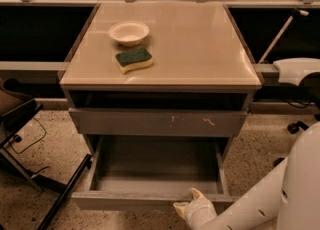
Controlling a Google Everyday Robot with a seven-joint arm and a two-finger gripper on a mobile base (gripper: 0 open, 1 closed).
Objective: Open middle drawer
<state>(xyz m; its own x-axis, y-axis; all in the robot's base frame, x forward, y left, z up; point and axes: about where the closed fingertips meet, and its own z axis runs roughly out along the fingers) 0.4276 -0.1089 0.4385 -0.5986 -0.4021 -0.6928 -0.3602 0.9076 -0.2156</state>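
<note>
Gripper [192,203] at flat grey middle drawer [125,201] front (pulled out).

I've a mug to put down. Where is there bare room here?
Cabinet top: bare right of the bowl and sponge, which crowd its left rear. The open middle drawer looks bare inside; the claw sits at its front edge.

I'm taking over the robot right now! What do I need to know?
Gripper: down at the front edge of the middle drawer, right of centre.
Middle drawer: pulled far out below the scratched drawer front, its grey inside showing.
Done: the drawer looks open.
Left: probably just draw the gripper back from the drawer.
</note>
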